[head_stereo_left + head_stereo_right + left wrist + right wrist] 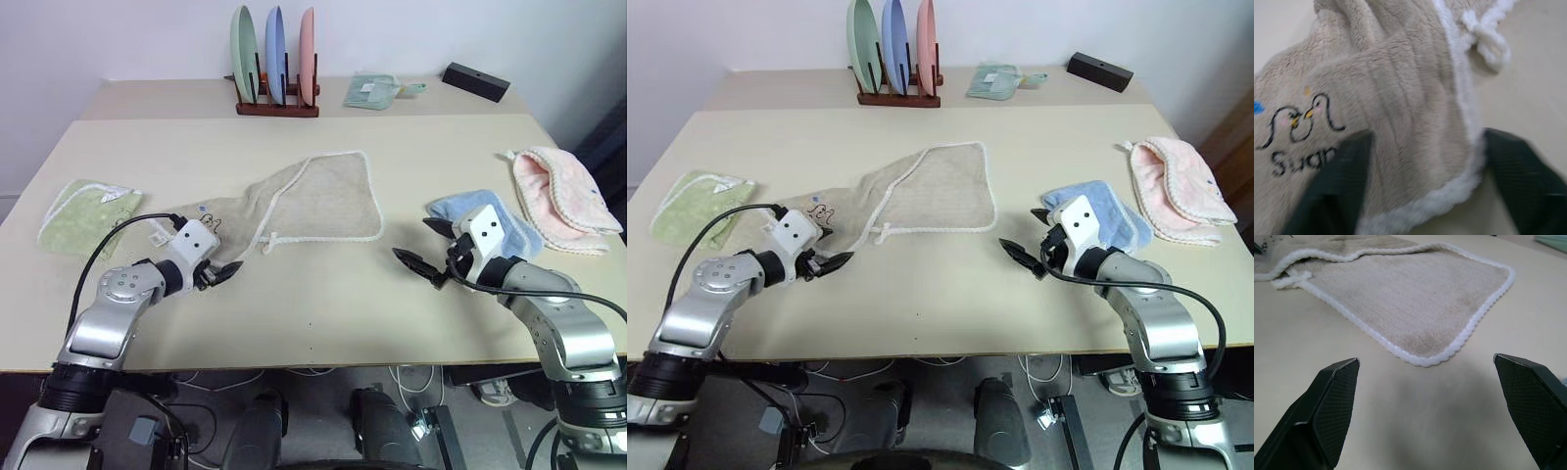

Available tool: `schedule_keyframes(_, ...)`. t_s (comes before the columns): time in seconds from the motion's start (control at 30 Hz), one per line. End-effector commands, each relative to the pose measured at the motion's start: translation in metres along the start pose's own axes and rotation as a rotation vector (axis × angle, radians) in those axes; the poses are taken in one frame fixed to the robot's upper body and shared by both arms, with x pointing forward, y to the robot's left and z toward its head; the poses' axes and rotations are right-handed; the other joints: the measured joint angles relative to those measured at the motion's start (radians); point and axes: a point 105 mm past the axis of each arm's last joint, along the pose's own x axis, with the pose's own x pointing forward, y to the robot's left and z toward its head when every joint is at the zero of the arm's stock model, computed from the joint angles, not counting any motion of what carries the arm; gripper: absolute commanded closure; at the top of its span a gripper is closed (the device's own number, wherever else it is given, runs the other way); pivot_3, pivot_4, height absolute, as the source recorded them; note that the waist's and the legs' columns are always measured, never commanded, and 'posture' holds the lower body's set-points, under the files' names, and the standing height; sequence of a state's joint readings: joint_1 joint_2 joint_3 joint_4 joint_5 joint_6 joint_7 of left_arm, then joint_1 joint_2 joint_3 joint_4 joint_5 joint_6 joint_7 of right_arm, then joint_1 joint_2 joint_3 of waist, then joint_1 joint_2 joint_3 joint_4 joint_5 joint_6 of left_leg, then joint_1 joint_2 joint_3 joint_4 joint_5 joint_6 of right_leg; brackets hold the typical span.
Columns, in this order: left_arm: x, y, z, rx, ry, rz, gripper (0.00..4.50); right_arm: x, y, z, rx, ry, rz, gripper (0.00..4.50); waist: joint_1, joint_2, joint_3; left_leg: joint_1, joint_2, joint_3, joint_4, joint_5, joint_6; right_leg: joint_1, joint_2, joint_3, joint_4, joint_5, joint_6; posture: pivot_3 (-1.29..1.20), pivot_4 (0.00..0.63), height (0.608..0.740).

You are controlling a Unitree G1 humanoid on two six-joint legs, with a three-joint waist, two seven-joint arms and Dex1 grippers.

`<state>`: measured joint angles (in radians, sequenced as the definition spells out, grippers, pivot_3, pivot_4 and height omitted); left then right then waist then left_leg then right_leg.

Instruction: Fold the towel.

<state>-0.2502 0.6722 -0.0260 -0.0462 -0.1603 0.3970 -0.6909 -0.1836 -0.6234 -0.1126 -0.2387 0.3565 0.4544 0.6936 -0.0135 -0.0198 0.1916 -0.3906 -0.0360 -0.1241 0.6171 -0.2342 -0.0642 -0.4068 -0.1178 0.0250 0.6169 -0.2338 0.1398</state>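
Presently the towel (323, 201) lies rumpled mid-table (323, 313), its near-left corner bunched, its white loop (269, 241) on the near edge. Left gripper (217, 273) sits at that bunched corner; in the left wrist view the lettered corner and white edging lie between its two black fingers (1337, 191), the fingers parted around the cloth, grip not confirmed. Right gripper (428, 249) hovers right of the towel, well apart, fingers spread wide, grasping nothing. Right of the towel: blue cloth (490, 211), then pink cloth (563, 196). Left of it: green cloth (83, 217). Behind: plate rack (276, 103).
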Motion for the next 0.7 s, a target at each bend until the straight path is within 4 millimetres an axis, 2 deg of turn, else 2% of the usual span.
schedule_keyframes(0.03,0.002,0.003,-0.003,0.02,0.011,0.011,2.74,-0.003,0.002,0.011,-0.025,-0.037,-0.009,0.0,0.0,0.0,0.0,0.0,0.0,0.0,0.0,0.0,0.0,0.0,0.0,0.0,0.0,0.0,0.0,0.0,0.15,0.74)
schedule_keyframes(0.1,0.003,0.003,-0.003,0.028,0.008,0.015,3.85,-0.004,0.002,0.011,-0.026,-0.037,-0.012,0.0,-0.003,0.0,0.0,0.0,0.0,0.0,0.0,0.0,0.0,0.0,0.0,0.0,0.0,0.0,0.0,0.0,0.15,0.74)
schedule_keyframes(0.13,0.003,0.004,-0.003,0.031,0.006,0.018,4.26,-0.004,0.003,0.011,-0.026,-0.037,-0.012,0.0,-0.003,0.0,0.0,0.0,0.0,0.0,0.0,0.0,0.0,0.0,0.0,0.0,0.0,0.0,0.0,0.0,0.15,0.74)
schedule_keyframes(0.17,0.002,0.004,-0.003,0.035,0.002,0.02,4.45,-0.004,0.003,0.011,-0.025,-0.036,-0.012,0.0,-0.003,0.0,0.0,0.0,0.0,0.0,0.0,0.0,0.0,0.0,0.0,0.0,0.001,0.0,0.0,0.0,0.15,0.74)
schedule_keyframes(0.27,-0.005,0.004,0.004,0.055,-0.04,0.017,4.45,-0.004,0.005,0.01,-0.024,-0.034,-0.009,0.0,-0.003,0.0,0.0,0.0,0.0,0.0,0.0,0.0,0.0,0.0,0.0,0.0,0.0,0.0,0.0,0.0,0.15,0.74)
schedule_keyframes(0.4,-0.035,-0.004,0.013,-0.044,-0.109,-0.057,4.45,-0.001,0.009,0.009,-0.028,-0.034,0.007,0.0,-0.008,0.0,0.0,0.0,0.0,0.0,-0.001,0.0,0.0,-0.001,0.0,0.0,0.0,0.0,0.0,0.0,0.15,0.74)
schedule_keyframes(0.5,-0.072,-0.021,-0.015,-0.152,0.031,-0.211,4.45,0.004,0.012,0.011,-0.036,-0.035,0.033,0.0,-0.013,0.0,0.0,0.0,0.001,0.0,-0.001,0.0,0.0,-0.002,0.0,0.0,0.001,0.0,0.0,0.0,0.15,0.74)
schedule_keyframes(0.53,-0.086,-0.024,-0.03,-0.151,0.119,-0.239,4.45,0.006,0.013,0.011,-0.045,-0.033,0.042,0.0,-0.016,0.001,0.0,0.0,0.001,0.0,-0.001,0.0,0.0,-0.002,0.0,0.0,0.001,0.0,0.0,0.0,0.15,0.74)
schedule_keyframes(0.6,-0.103,-0.017,-0.052,-0.079,0.24,-0.214,4.45,0.01,0.012,0.011,-0.056,-0.03,0.053,0.0,-0.02,0.002,0.0,0.0,0.001,0.0,-0.002,0.0,0.0,-0.002,0.0,0.0,0.001,-0.001,-0.002,0.0,0.15,0.74)
schedule_keyframes(0.63,-0.108,-0.002,-0.059,-0.063,0.274,-0.138,4.45,0.012,0.011,0.012,-0.063,-0.029,0.057,0.0,-0.02,0.002,0.0,0.0,0.001,0.0,-0.002,0.0,0.0,-0.002,0.0,0.0,0.002,-0.002,-0.004,0.0,0.15,0.74)
schedule_keyframes(0.7,-0.113,0.027,-0.061,-0.045,0.26,0.003,4.45,0.019,0.009,0.013,-0.078,-0.024,0.062,0.0,-0.017,0.005,0.0,0.001,0.001,0.0,-0.001,0.0,0.0,0.0,0.0,0.0,0.001,-0.002,-0.004,0.0,0.15,0.74)
